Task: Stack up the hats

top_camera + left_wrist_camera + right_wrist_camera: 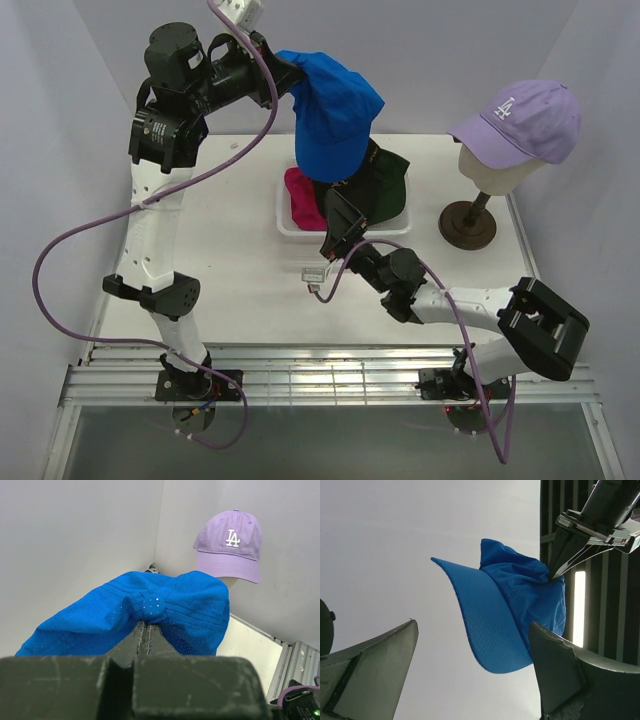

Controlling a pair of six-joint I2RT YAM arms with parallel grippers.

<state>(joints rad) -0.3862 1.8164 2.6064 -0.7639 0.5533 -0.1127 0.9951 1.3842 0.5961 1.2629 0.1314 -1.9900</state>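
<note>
My left gripper (pixel 287 78) is raised high at the back and shut on the crown of the bright blue cap (pixel 335 115), which hangs above the basket. In the left wrist view the fingertips (pixel 146 630) pinch the blue cap (pixel 150 607) at its top button. The lavender LA cap (pixel 525 120) sits on the mannequin head, and it also shows in the left wrist view (pixel 230 542). The magenta cap (pixel 303 200) and the dark green cap (pixel 392 185) lie in the basket. My right gripper (pixel 337 224) is open and empty below the blue cap (pixel 510 615), pointing up at it.
The white basket (pixel 286 226) stands mid-table. The cream mannequin head on its brown stand (pixel 468 224) is at the right. Grey walls enclose the table.
</note>
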